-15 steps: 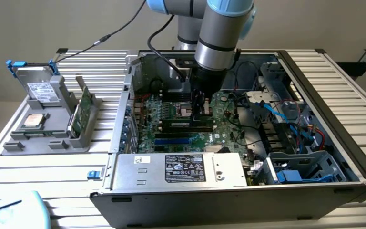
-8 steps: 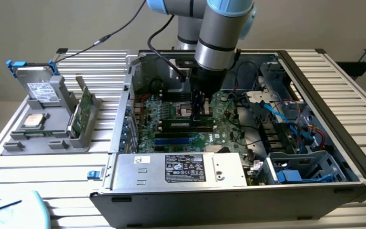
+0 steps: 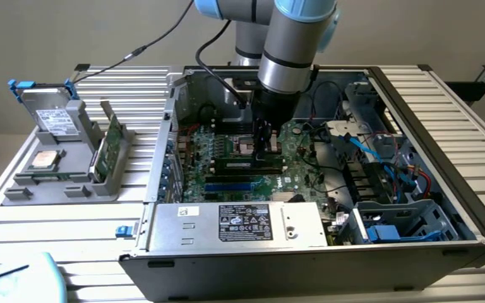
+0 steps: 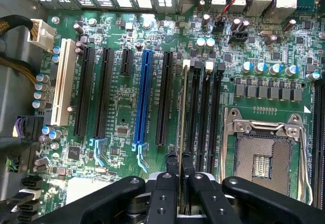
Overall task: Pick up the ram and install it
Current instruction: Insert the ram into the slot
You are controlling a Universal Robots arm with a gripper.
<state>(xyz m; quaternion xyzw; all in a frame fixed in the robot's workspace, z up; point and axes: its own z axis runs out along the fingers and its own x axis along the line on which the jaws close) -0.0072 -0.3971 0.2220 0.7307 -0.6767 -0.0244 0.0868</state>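
My gripper [image 4: 180, 167] is down inside the open computer case [image 3: 428, 107], just over the motherboard [image 4: 122, 107], and is shut on the ram [image 4: 183, 112]. I see the ram edge-on as a thin strip running away from the fingertips [image 4: 171, 163]. It lies in line with the first of the black memory slots [image 4: 195, 107], beside the empty processor socket [image 4: 261, 153]. Whether it sits in that slot I cannot tell. In the exterior view the gripper [image 3: 266, 150] stands upright over the middle of the board.
Black, blue [image 4: 143, 97] and white [image 4: 63, 82] expansion slots lie beside the memory slots. A power supply box [image 3: 242, 224] fills the case's near side, with cables [image 3: 377, 151] at the exterior view's right. A grey holder [image 3: 57, 183] outside the case carries a green card [image 3: 108, 148] and a drive [image 3: 53, 117].
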